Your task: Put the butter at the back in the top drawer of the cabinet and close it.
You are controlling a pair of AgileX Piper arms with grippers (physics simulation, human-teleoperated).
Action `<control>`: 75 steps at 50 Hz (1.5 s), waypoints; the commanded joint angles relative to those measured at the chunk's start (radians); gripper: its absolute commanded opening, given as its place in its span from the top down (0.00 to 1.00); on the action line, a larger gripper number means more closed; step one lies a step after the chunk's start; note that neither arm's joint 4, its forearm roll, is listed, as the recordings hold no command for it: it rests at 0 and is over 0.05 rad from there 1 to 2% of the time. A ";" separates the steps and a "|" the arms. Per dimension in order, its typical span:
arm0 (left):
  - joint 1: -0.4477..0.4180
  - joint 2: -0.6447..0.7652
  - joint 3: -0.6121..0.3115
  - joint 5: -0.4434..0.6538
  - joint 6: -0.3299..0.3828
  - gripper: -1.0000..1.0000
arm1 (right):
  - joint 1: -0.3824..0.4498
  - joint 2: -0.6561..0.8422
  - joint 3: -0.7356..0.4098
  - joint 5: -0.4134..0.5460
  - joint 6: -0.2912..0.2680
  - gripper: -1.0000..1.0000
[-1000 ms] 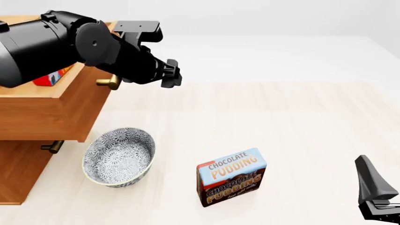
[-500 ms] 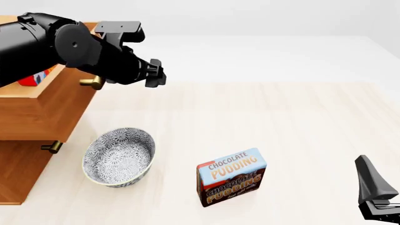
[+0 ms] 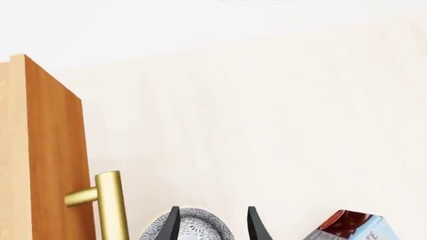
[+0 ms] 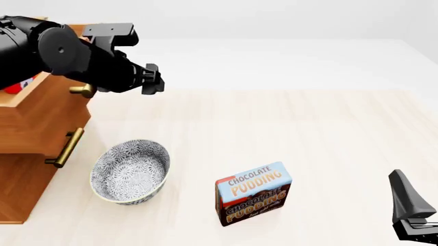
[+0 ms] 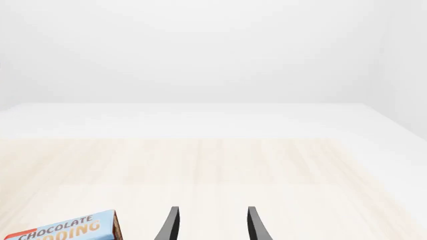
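Note:
The cabinet [image 4: 20,189] stands at the far left. Its top drawer [image 4: 55,115] sticks out partly open, with its brass handle [image 4: 83,91] just beside my left arm. Only a red sliver of the butter [image 4: 14,87] shows inside the drawer, behind the arm. My left gripper [image 4: 151,79] is open and holds nothing; it hangs to the right of the handle. In the left wrist view the drawer front [image 3: 57,165] and handle [image 3: 110,205] lie beside the open left gripper [image 3: 212,210]. My right gripper [image 4: 405,192] rests open at the near right, also open in its wrist view [image 5: 212,210].
A patterned bowl [image 4: 130,171] sits on the table in front of the cabinet. A Chocolate Pudding box [image 4: 253,193] stands upright near the front middle. The second drawer's handle [image 4: 65,148] shows under the top drawer.
My left arm has moved left, and the top drawer has slid left into the cabinet with it. Less of the butter shows. The right arm has not moved.

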 commanded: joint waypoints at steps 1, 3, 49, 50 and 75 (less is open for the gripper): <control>0.054 -0.029 0.049 -0.002 -0.001 0.00 | 0.000 0.000 0.000 0.000 0.000 0.00; 0.060 -0.033 0.056 -0.003 -0.002 0.00 | 0.000 0.000 0.000 0.000 0.000 0.00; 0.289 -0.118 0.172 -0.018 0.016 0.00 | 0.000 0.000 0.000 0.000 0.000 0.00; 0.293 -0.118 0.175 -0.021 0.017 0.00 | 0.000 0.000 0.000 0.000 0.000 0.00; 0.374 -0.132 0.217 -0.057 0.003 0.00 | 0.000 0.000 0.000 0.000 0.000 0.00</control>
